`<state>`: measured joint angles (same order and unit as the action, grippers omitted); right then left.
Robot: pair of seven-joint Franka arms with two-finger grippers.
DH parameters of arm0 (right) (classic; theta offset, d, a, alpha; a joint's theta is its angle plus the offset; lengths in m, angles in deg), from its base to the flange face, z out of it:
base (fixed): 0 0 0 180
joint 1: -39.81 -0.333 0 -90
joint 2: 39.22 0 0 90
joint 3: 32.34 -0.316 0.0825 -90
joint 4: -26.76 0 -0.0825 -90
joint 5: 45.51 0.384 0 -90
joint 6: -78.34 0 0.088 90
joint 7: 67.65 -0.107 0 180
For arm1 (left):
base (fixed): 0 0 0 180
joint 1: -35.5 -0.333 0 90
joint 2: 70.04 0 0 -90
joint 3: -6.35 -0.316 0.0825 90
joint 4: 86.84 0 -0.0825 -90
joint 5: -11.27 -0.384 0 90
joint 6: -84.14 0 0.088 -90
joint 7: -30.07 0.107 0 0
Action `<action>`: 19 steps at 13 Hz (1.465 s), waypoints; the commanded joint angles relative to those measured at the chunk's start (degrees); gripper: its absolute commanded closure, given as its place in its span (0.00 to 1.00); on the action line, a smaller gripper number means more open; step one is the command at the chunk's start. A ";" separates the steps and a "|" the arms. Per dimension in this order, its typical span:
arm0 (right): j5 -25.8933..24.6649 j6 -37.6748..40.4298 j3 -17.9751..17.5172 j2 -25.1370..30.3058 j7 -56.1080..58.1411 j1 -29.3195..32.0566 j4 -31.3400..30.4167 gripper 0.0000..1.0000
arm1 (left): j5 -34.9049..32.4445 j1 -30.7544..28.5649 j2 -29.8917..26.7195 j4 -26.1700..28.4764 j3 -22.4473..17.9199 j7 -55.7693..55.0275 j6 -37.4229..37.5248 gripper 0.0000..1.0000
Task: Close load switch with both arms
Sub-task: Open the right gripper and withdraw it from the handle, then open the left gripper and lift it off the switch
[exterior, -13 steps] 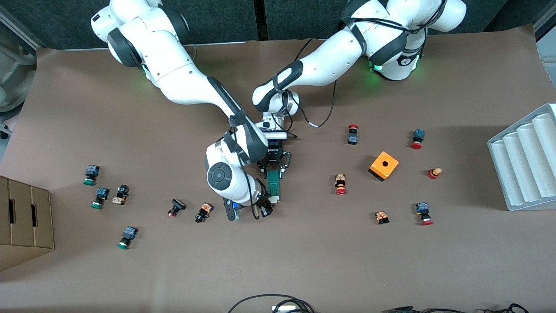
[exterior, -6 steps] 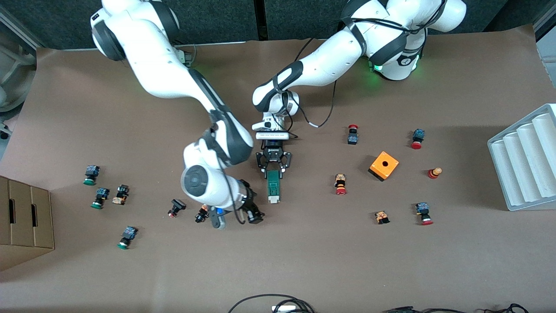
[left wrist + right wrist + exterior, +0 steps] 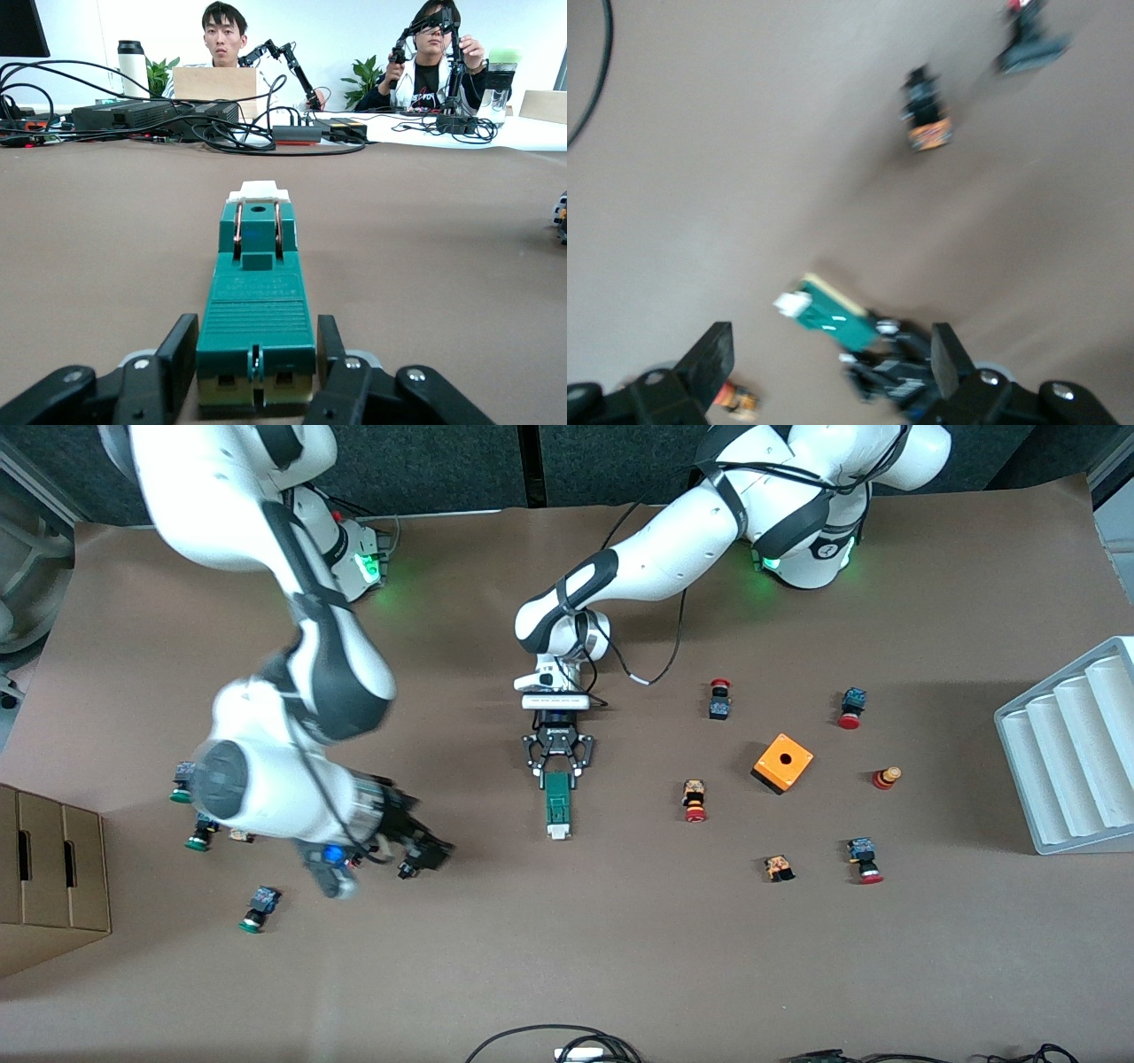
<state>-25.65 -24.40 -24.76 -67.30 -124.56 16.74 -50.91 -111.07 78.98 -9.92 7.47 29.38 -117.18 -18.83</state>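
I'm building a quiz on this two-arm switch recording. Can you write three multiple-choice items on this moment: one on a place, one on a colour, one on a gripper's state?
1. What lies at the end of the load switch nearest the front camera?
A. a white piece
B. a red cap
C. a black cable

2. What colour is the cube with a hole?
A. blue
B. orange
C. white

3. What are the two grippers doing?
A. both shut on the switch
B. left gripper open, right gripper shut on the switch
C. left gripper shut on the switch, right gripper open and clear of it

Answers:
1 A: the front view shows the white tip at the switch's lower end, away from the left gripper.
2 B: its top and sides are plainly orange.
3 C: the left wrist view shows fingers pressed to the green body; the right wrist view shows fingers spread with nothing between them.
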 commanded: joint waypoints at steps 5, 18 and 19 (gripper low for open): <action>-8.05 11.95 -0.63 21.29 33.91 13.02 -14.25 0.00 | 1.05 0.29 0.08 -0.35 -0.62 1.88 -0.74 0.36; -18.18 11.69 0.42 26.68 59.46 21.39 -14.79 0.00 | 22.90 -1.02 -10.02 -0.88 1.31 22.94 -10.93 0.00; -18.36 12.04 0.42 26.85 59.45 21.31 -14.53 0.00 | 25.37 -2.07 -11.07 -0.88 1.75 26.28 -11.20 0.00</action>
<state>-42.98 -12.66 -24.03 -40.81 -65.55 37.41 -66.41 -89.88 78.52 -18.18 6.02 30.84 -96.56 -28.33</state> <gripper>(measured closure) 0.000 0.000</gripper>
